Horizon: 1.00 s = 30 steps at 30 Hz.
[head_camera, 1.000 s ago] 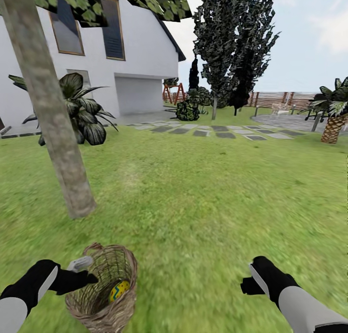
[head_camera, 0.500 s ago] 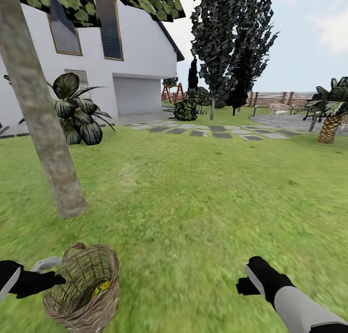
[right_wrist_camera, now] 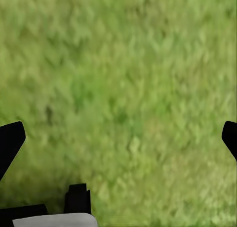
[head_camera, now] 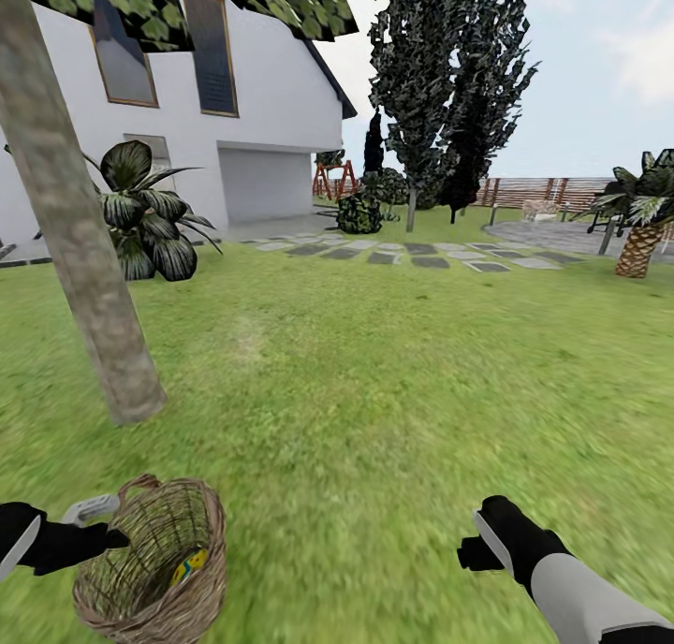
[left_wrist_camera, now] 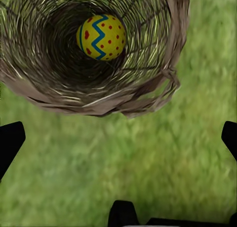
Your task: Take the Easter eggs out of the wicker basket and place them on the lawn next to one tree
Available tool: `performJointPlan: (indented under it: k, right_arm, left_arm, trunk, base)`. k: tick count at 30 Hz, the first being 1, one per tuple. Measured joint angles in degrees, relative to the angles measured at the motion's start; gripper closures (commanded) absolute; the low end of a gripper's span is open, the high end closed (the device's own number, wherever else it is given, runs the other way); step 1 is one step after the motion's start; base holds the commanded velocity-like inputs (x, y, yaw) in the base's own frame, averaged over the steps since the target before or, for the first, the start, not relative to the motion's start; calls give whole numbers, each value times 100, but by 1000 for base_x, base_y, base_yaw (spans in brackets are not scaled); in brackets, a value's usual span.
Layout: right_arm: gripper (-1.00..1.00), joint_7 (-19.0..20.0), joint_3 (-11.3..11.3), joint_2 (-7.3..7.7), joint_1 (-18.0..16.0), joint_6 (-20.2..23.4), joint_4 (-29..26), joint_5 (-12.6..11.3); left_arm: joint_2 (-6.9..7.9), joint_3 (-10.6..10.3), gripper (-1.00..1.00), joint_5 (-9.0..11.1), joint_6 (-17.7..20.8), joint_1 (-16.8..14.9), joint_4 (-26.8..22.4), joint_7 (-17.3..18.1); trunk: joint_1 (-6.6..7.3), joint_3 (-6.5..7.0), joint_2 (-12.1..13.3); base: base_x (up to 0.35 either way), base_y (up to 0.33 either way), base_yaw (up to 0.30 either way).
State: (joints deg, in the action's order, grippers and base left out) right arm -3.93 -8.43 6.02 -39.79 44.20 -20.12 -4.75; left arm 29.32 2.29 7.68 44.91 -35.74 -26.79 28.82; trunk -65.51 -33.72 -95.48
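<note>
A wicker basket point(head_camera: 154, 560) sits on the lawn point(head_camera: 393, 391) near the foot of a tree point(head_camera: 75, 223), its open weave of brown strands forming a rounded bucket shape with a small loop handle at the rim. Much of its inside is hidden from the head camera, where only part of one yellow egg point(head_camera: 192, 563) shows through the open mouth; the left wrist camera looks down the mouth and finds that egg point(left_wrist_camera: 101, 37) lying deep inside, smooth and yellow with red dots and a blue-green zigzag. Whether other eggs lie in the basket cannot be told, since its wall covers part of the bottom. The left hand point(head_camera: 98, 524) hovers just beside the basket's rim, partly cut off at the picture's edge; in its wrist view the dark fingertips point(left_wrist_camera: 10, 140) stand wide apart over bare grass, gripping nothing. The right hand point(head_camera: 473, 550) hangs well apart from the basket over open turf, its black fingers point(right_wrist_camera: 10, 140) likewise spread at the edges of its wrist view, with only blurred, patchy green and yellowish grass between them. The tree's grey-brown trunk rises straight and bare, leaning out of the picture, its crown cut off but for a fringe of flat green leaves. Beyond stand a white house point(head_camera: 187, 110), a broad-leaved shrub point(head_camera: 150, 218), dark narrow cypresses point(head_camera: 449, 82), grey stepping stones point(head_camera: 412, 256) and a short palm point(head_camera: 641, 237).
</note>
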Motion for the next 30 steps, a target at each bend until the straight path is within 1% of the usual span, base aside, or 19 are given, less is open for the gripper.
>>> performJointPlan:
  k: [3, 7, 10, 19, 24, 30]
  right_arm:
    - [-100, 0, -4, 0, 0, 0, 0, 0]
    - [-100, -1, -5, 0, 0, 2, 0, 0]
    - [-100, -1, -4, 0, 0, 1, 0, 0]
    - [-100, -1, -6, 0, 0, 1, 0, 0]
    - [-100, -1, -6, -4, 0, 1, 0, 0]
    - [-100, -6, -6, -20, 0, 1, 0, 0]
  left_arm:
    - [0, -1, -100, 3, 0, 0, -3, -2]
    - [-37, -13, -100, -1, -1, 0, -6, -19]
    - [-55, -10, -100, 4, -1, 1, -11, -26]
    - [-61, 17, -100, 26, 1, 2, -24, -51]
    - [-119, 17, -100, 27, 1, 0, -26, -49]
    - [-100, 41, -100, 22, -7, 0, -32, -52]
  trunk:
    - [0, 0, 0]
    - [0, 0, 0]
    - [-1, 0, 0]
    - [-3, 0, 0]
    - [-3, 0, 0]
    - [-3, 0, 0]
  base:
    - [317, 28, 0]
    - [328, 4, 0]
    - [202, 1, 0]
    - [17, 0, 0]
    - [0, 0, 0]
    - [0, 0, 0]
